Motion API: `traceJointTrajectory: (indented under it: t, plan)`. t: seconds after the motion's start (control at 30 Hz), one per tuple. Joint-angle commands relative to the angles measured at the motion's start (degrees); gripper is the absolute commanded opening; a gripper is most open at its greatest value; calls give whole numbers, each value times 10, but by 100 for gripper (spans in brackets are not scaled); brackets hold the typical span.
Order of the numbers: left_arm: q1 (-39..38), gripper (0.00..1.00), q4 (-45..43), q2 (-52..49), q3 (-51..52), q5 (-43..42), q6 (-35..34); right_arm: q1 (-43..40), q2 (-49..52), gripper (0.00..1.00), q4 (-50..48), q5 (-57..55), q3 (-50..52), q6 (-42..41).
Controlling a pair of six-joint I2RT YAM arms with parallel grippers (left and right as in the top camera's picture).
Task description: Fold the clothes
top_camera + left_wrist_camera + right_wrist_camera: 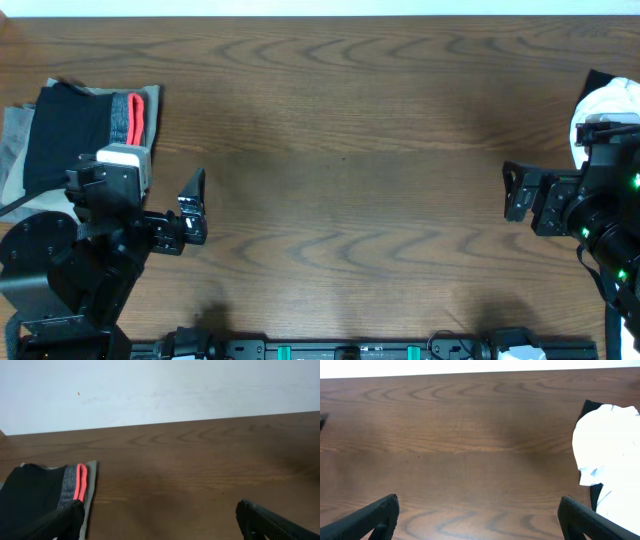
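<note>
I could read no writing on the clothes (70, 125) or the surface (350, 150). No label, brand or number was legible anywhere.

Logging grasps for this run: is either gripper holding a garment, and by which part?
Nothing is held. The left gripper and right gripper both stand open and empty; the folded black pants with red-orange-edged grey waistband lie ungripped.
</note>
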State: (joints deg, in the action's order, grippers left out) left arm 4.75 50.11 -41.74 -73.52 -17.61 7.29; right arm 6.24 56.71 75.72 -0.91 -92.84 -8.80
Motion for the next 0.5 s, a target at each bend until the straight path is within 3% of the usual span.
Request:
traceJointTrajectory:
  t: [0.0, 0.47]
  plan:
    - [-1, 98, 0, 2, 1, 3, -7, 6, -2, 99, 1, -6, 3, -10]
    - [-1, 98, 0, 2, 1, 3, -7, 6, -2, 99, 39, -7, 3, -10]
